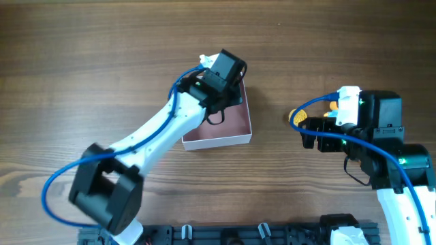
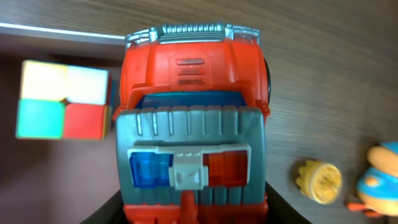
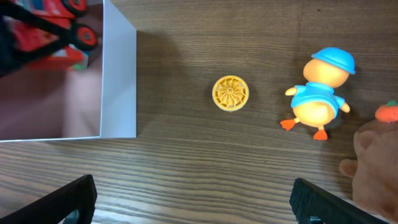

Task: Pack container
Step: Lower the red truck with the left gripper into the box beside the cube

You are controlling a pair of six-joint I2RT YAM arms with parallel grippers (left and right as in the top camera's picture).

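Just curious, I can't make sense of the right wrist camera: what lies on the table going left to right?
Box → yellow disc → duck → brown plush toy.

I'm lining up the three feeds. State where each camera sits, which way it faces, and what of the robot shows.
Overhead: above the table, looking straight down; left arm, over the container, and right arm show.
Left wrist: on the left gripper, looking down past the red toy truck it holds; fingers at the bottom edge.
Right wrist: on the open right gripper, facing the table; fingertips in the bottom corners.
Shared: both wrist views show the yellow disc and duck toy.
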